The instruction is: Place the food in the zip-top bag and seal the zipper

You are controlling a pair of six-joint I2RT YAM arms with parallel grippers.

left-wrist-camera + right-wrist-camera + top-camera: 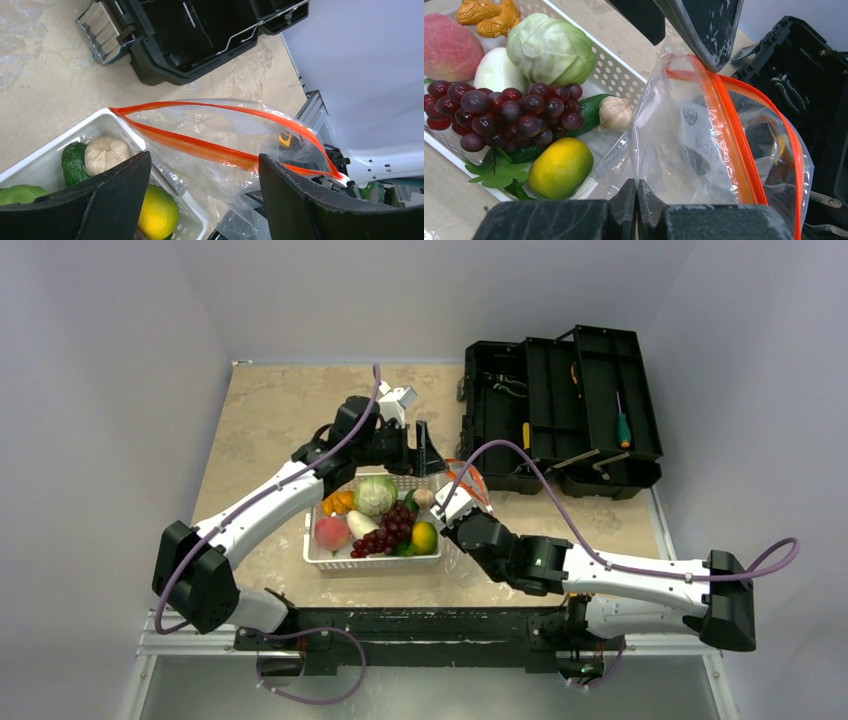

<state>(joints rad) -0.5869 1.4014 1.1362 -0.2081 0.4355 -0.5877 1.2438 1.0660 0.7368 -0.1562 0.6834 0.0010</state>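
The clear zip-top bag [694,145] stands upright beside the white basket [621,75], its mouth spread open. The orange-red zipper [200,146] rims that mouth. My right gripper [637,196] is shut on a fold of the bag's clear wall, below the mouth. My left gripper [205,197] is open above the mouth, the near zipper strip passing between its fingers; one fingertip [711,35] touches the strip. The food lies in the basket: grapes [509,110], cabbage [551,50], peach [449,47], radish [496,72], mango [560,167], garlic [616,112], cucumber [74,162].
An open black toolbox [560,415] with tools in its trays stands at the back right, close behind the bag. The basket [322,558] sits mid-table between the two arms. Grey walls close in the beige table [270,410] on the left and the far side.
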